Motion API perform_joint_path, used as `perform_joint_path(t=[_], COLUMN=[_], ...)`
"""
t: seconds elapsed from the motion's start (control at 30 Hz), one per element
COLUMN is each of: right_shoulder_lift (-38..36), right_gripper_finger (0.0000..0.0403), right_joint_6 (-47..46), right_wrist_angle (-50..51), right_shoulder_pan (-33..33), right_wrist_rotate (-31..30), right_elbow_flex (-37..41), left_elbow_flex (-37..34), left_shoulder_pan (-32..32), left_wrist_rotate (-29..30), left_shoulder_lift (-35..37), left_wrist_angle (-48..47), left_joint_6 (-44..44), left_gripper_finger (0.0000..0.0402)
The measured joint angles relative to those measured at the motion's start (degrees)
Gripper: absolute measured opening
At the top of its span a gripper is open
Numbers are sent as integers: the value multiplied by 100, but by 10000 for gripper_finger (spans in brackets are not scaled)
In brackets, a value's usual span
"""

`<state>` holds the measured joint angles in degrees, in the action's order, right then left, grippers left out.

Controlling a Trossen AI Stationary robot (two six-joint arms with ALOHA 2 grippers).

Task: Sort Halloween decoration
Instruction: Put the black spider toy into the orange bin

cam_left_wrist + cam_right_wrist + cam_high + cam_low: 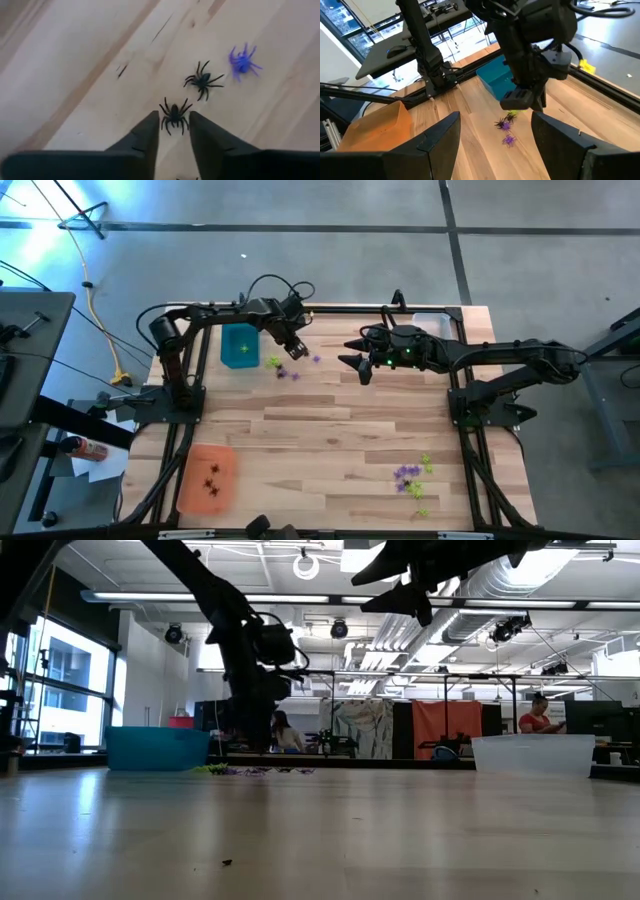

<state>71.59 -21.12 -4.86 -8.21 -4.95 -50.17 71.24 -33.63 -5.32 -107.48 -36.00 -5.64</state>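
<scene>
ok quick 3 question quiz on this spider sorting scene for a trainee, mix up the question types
1. True or false: the left gripper is open around a black spider.
2. Which tray holds black spiders: A teal tray, B orange tray, C clear tray?
3. Fill in: beyond the second black spider in the left wrist view lies a ____ spider.

Key:
1. True; its fingers flank it.
2. B.
3. Purple.

The right gripper hangs open above the table.

Even indoor light, soft shadows, some blur

Ceiling strip lights (330,600) and a bright window (60,680) backlight the low view, turning the arms to silhouettes. The tabletop (330,430) is evenly lit from above. The left wrist view blurs toward its edges; the black spider (174,114) stays sharp.
</scene>
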Motion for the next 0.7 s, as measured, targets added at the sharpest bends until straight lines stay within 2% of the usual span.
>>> perform_joint_path(t=[0.13, 0.27, 0.5, 0.7], right_shoulder_lift=[0, 0, 0, 0], right_gripper_finger=[240, 240, 240, 240], right_joint_6=[-4, -5, -5, -5], right_wrist_angle=[4, 61, 127, 138], right_shoulder_pan=[0, 0, 0, 0], right_wrist_rotate=[1, 0, 0, 0], right_elbow_flex=[0, 0, 0, 0], left_elbow_flex=[2, 4, 20, 24], left_shoulder_pan=[5, 4, 26, 28], left_wrist_rotate=[-20, -36, -38, 101], left_shoulder_lift=[-158, -332, -523, -548], left_wrist_angle=[-41, -36, 41, 62], left_joint_6=[-34, -181, -158, -62], left_gripper_finger=[147, 170, 169, 149])
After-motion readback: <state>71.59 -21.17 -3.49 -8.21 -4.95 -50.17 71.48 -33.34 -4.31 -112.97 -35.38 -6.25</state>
